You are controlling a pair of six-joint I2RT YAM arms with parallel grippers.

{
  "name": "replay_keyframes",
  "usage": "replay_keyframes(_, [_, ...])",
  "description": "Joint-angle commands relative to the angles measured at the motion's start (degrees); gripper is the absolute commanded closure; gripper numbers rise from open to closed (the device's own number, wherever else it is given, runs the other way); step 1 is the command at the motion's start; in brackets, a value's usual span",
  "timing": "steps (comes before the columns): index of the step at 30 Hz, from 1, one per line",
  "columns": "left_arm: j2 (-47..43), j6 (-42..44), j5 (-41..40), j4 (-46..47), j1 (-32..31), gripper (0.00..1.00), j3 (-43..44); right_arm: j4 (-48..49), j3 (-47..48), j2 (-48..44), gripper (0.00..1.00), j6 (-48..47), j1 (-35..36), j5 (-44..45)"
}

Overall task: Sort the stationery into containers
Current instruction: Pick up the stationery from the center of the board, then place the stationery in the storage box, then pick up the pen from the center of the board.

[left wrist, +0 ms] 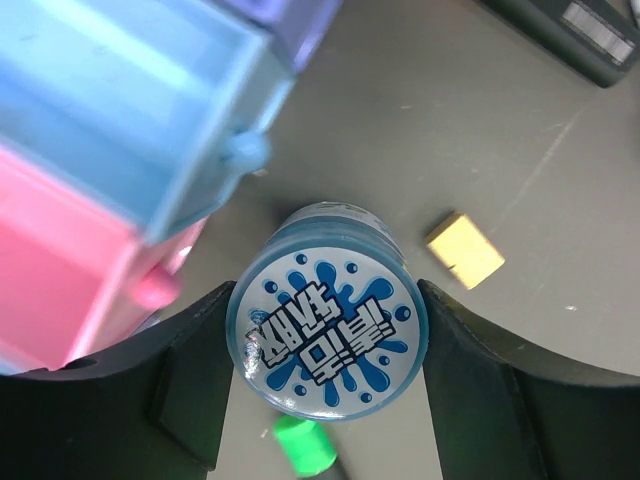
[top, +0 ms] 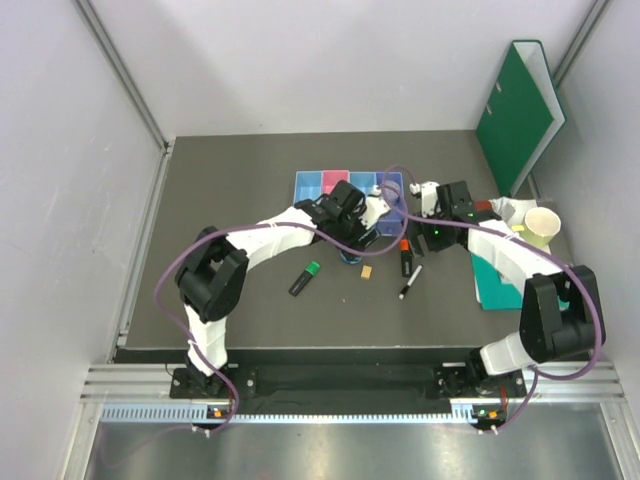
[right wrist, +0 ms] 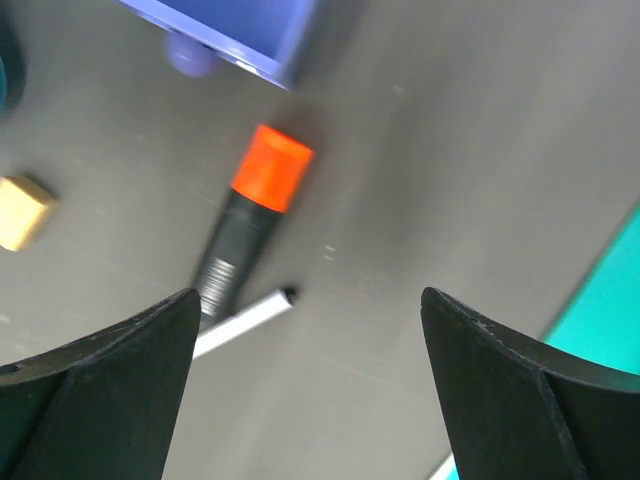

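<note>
Left gripper (left wrist: 326, 300): jaws pinching the blue patterned round tin (left wrist: 328, 335) by its sides, just beside the pink and light blue trays (left wrist: 120, 170). Right gripper (right wrist: 308, 300): jaws spread wide, holding nothing, above the orange-capped highlighter (right wrist: 255, 215) and thin pen (right wrist: 245, 320) lying on the worktop (right wrist: 420, 150). Yellow eraser (left wrist: 465, 250) near the tin

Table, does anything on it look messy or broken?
Nothing looks broken or spilled. The messy bit: the green-capped highlighter, orange-capped highlighter, small eraser and white pen lie scattered at different angles on the table, outside the coloured trays. The blue tin stands gripped in the left gripper.
</note>
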Motion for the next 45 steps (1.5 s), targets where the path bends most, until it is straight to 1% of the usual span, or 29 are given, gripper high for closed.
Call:
replay_keyframes(1, [-7.69, -1.89, -1.21, -3.12, 3.90, 0.72, 5.28, 4.54, -0.23, -1.85, 0.10, 4.37, 2.57, -0.70])
replay_keyframes(6, [-11.20, -0.40, -2.96, -5.32, 8.38, 0.73, 6.42, 6.48, -0.75, 0.34, 0.15, 6.14, 4.50, 0.70])
replay_keyframes(7, [-11.47, -0.40, -2.96, -5.59, 10.39, 0.73, 6.34, 7.00, -0.93, 0.78, 0.16, 6.22, 4.85, 1.49])
replay_keyframes(9, [-11.47, 0.04, -2.70, -6.11, 13.21, 0.74, 6.95, 7.80, -1.11, 2.09, 0.19, 6.57, 5.64, 2.89])
replay_keyframes(12, [-11.21, 1.44, -3.22, -5.33, 15.50, 0.75, 7.13, 9.03, -1.28, 4.02, 0.24, 7.45, 6.70, 3.87])
replay_keyframes(15, [-10.16, 1.89, -3.14, -4.54, 17.18, 0.75, 8.18, 9.21, -0.85, 5.96, 0.26, 8.42, 8.63, 4.92])
replay_keyframes(20, [-7.35, 2.94, -2.96, -1.55, 18.41, 0.75, 9.93, 9.38, -0.23, 8.25, 0.29, 8.25, 12.23, 7.19])
replay_keyframes(22, [-5.33, 3.03, -2.09, -0.15, 19.20, 0.75, 11.68, 9.29, 0.12, 8.95, 0.31, 8.16, 12.50, 7.65])
replay_keyframes(27, [-0.06, 2.59, -1.03, 2.05, 19.91, 0.75, 15.56, 9.38, 0.30, 11.41, 0.39, 8.16, 12.59, 8.52])
replay_keyframes(28, [0.56, 2.59, -0.94, 2.49, 19.99, 0.75, 16.00, 9.47, 0.21, 11.68, 0.43, 8.16, 12.59, 8.53])
replay_keyframes(32, [3.11, 3.82, -0.15, 5.39, 20.61, 0.75, 16.35, 9.82, -0.32, 11.86, 0.50, 8.07, 12.59, 8.61])
replay_keyframes(36, [6.72, 3.64, 0.55, 7.07, 21.58, 0.75, 18.46, 9.56, 0.47, 13.00, 0.57, 8.07, 12.68, 8.88])
replay_keyframes(42, [9.44, 4.87, 0.64, 10.75, 22.46, 0.75, 19.60, 8.68, 1.18, 13.97, 0.65, 8.07, 13.12, 8.97])
replay_keyframes(45, [11.02, 5.23, 0.55, 11.11, 22.98, 0.75, 21.62, 8.59, 1.44, 14.32, 0.68, 7.98, 13.55, 9.05])
